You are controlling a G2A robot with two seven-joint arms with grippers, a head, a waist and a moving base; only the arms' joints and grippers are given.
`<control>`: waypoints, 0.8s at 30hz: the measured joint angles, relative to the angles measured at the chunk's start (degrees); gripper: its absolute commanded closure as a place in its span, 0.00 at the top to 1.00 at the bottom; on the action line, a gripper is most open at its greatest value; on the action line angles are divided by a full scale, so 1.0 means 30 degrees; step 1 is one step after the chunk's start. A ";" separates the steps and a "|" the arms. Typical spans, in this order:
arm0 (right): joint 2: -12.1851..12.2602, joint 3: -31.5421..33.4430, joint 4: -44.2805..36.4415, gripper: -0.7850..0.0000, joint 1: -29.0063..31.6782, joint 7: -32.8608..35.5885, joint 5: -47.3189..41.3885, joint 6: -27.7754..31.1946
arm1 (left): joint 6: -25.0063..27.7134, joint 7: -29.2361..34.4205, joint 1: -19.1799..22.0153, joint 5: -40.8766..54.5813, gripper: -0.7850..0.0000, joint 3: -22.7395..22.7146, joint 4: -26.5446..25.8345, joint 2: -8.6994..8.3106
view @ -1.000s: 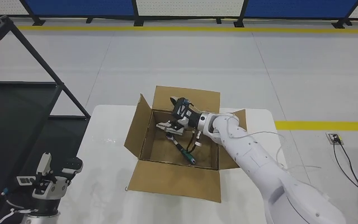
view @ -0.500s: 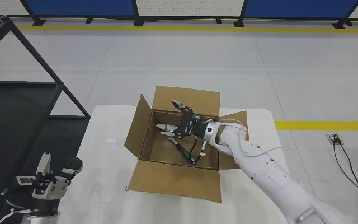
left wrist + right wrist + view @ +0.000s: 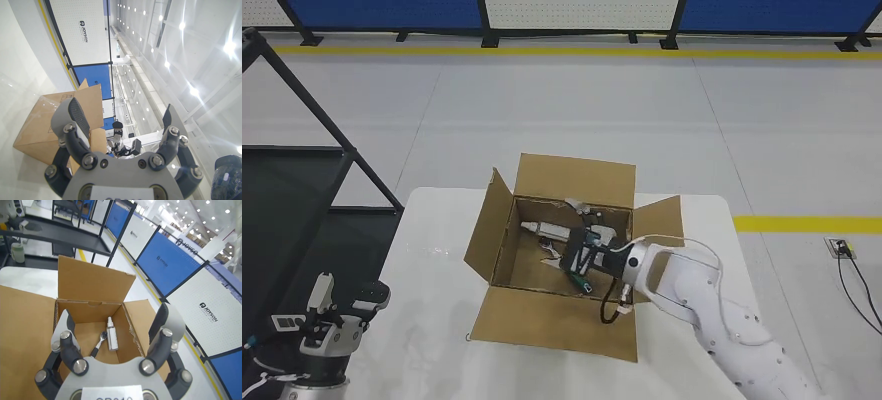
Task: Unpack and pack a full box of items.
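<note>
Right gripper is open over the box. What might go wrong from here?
The white spray bottle and the silver metal ratchet wrench lie close together on the floor of the brown cardboard box, so the open right gripper might catch both or knock one aside. The bottle lies on its side and could roll off a finger. Both lie near a box wall, which a finger might strike.

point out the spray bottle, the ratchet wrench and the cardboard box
spray bottle (image 3: 112, 339), right wrist view, middle of its clear body
ratchet wrench (image 3: 98, 344), right wrist view, metal shank between head and grip
cardboard box (image 3: 90, 283), right wrist view, its raised far flap
</note>
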State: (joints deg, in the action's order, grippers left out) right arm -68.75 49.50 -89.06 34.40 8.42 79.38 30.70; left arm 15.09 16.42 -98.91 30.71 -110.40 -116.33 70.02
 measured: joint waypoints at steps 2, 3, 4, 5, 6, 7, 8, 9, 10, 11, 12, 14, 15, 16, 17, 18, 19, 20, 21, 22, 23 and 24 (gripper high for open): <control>-0.0468 -0.0841 0.1135 1.00 -0.1295 0.1422 -0.1019 0.0083 | 0.0000 0.0000 0.0000 0.0000 1.00 0.0000 0.0000 0.0000; -0.0626 -0.1153 0.1609 1.00 -0.1792 0.2002 -0.1400 0.0086 | 0.0000 0.0000 0.0000 0.0000 1.00 0.0000 0.0000 0.0000; -0.0686 -0.1281 0.1850 1.00 -0.2077 0.2385 -0.1579 0.0086 | 0.0000 0.0000 0.0000 0.0000 1.00 0.0000 0.0000 0.0000; -0.0689 -0.1279 0.1864 1.00 -0.2083 0.2444 -0.1578 0.0085 | 0.0000 0.0000 0.0000 0.0000 1.00 0.0000 0.0000 0.0000; -0.0680 -0.1256 0.1817 1.00 -0.2002 0.2314 -0.1539 0.0084 | 0.0000 0.0000 0.0000 0.0000 1.00 0.0000 0.0000 0.0000; -0.0672 -0.1231 0.1777 1.00 -0.1958 0.2214 -0.1510 0.0083 | 0.0000 0.0000 0.0000 0.0000 1.00 0.0000 0.0000 0.0000; -0.0667 -0.1220 0.1757 1.00 -0.1936 0.2164 -0.1496 0.0082 | 0.0000 0.0000 0.0000 0.0000 1.00 0.0000 0.0000 0.0000; -0.0667 -0.1220 0.1756 1.00 -0.1933 0.2161 -0.1495 0.0081 | 0.0000 0.0000 0.0000 0.0000 1.00 0.0000 0.0000 0.0000; -0.0666 -0.1219 0.1756 1.00 -0.1933 0.2161 -0.1495 0.0081 | 0.0000 0.0000 0.0000 0.0000 1.00 0.0000 0.0000 0.0000; -0.0665 -0.1219 0.1756 1.00 -0.1933 0.2161 -0.1494 0.0080 | 0.0000 0.0000 0.0000 0.0000 1.00 0.0000 0.0000 0.0000; -0.0666 -0.1219 0.1757 1.00 -0.1934 0.2161 -0.1494 0.0080 | 0.0000 0.0000 0.0000 0.0000 1.00 0.0000 0.0000 0.0000; -0.0666 -0.1220 0.1757 1.00 -0.1933 0.2161 -0.1495 0.0080 | 0.0000 0.0000 0.0000 0.0000 1.00 0.0000 0.0000 0.0000; -0.0672 -0.1261 0.1758 1.00 -0.1908 0.2167 -0.1504 0.0137 | 0.0000 0.0000 0.0000 0.0000 1.00 0.0000 0.0000 0.0000; -0.0696 -0.1350 0.1812 1.00 -0.1895 0.2225 -0.1539 0.0327 | 0.0000 0.0000 0.0000 0.0000 1.00 0.0000 0.0000 0.0000; -0.0786 -0.1473 0.2096 1.00 -0.2000 0.2568 -0.1733 0.0501 | 0.0000 0.0000 0.0000 0.0000 1.00 0.0000 0.0000 0.0000; -0.0913 -0.1586 0.2381 1.00 -0.2173 0.3162 -0.2059 0.0340 | 0.0000 0.0000 0.0000 0.0000 1.00 0.0000 0.0000 0.0000; -0.1093 -0.1795 0.2610 1.00 -0.2388 0.4012 -0.2470 -0.0165 | 0.0000 0.0000 0.0000 0.0000 1.00 0.0000 0.0000 0.0000; -0.1382 -0.2193 0.2869 1.00 -0.2747 0.5297 -0.3020 -0.1151 | 0.0000 0.0000 0.0000 0.0000 1.00 0.0000 0.0000 0.0000; -0.1615 -0.2516 0.3089 1.00 -0.3060 0.6249 -0.3429 -0.1965 | 0.0000 0.0000 0.0000 0.0000 1.00 0.0000 0.0000 0.0000; -0.1856 -0.2852 0.3355 1.00 -0.3384 0.7161 -0.3863 -0.2698 | 0.0000 0.0000 0.0000 0.0000 1.00 0.0000 0.0000 0.0000; -0.2196 -0.3281 0.3861 1.00 -0.3861 0.8428 -0.4553 -0.3529 | 0.0000 0.0000 0.0000 0.0000 1.00 0.0000 0.0000 0.0000; -0.2465 -0.3574 0.4335 1.00 -0.4266 0.9455 -0.5128 -0.4166 | 0.0000 0.0000 0.0000 0.0000 1.00 0.0000 0.0000 0.0000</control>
State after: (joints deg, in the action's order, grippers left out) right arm -76.15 38.78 -76.06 21.60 36.78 64.00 18.20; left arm 15.09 16.42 -98.91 30.71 -110.40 -116.33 70.02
